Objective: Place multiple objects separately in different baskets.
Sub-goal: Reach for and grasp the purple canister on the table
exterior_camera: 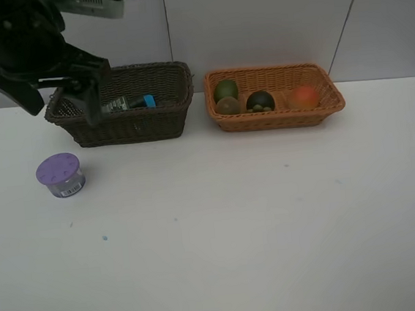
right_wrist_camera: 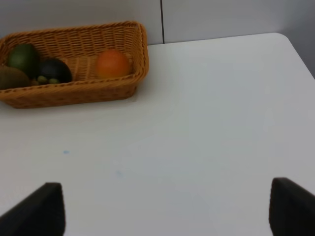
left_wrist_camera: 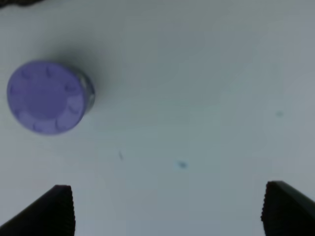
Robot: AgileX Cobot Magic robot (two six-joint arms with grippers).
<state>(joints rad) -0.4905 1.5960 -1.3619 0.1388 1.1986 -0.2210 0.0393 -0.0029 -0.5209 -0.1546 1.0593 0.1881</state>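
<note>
Round purple-lidded clear plastic jar (exterior_camera: 61,175) stands alone on white table (exterior_camera: 222,235), left of frame, just in front of dark brown woven wicker basket (exterior_camera: 127,123). Likely light, rigid, smooth-walled; lid overhangs body, so best taken across the sides below lid, w/ a square grip to avoid slip.

Left end effector (left_wrist_camera: 167,211) wide open, nothing held, above table w/ jar off to one side. Right end effector (right_wrist_camera: 165,211) wide open, empty, not seen in overhead view.

Dark basket contents partly hidden by arm: only a dark bottle w/ blue part (exterior_camera: 132,102) visible. Orange-tan woven basket (exterior_camera: 277,116), upper right, holds four fruits; kiwi partly hidden.
</note>
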